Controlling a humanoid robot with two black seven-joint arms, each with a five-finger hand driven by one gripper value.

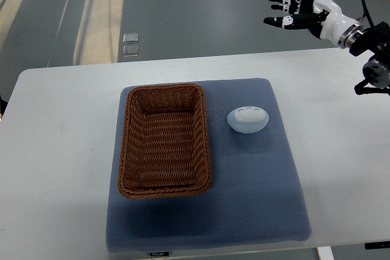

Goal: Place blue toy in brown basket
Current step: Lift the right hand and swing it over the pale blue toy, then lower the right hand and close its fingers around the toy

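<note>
Top view: my right hand [291, 5] hangs w/ fingers spread, empty, well apart from blue toy [248, 119]; I'd approach from above, grip across its width, then lift over to basket [165, 140].

Open air above the blue toy [248, 119], nothing over it. Brown basket [165, 140] just beside on its left, rim apart from it, inside bare. Bare mat [256, 175] nearer and right; robot hand [295, 5] well apart.
</note>
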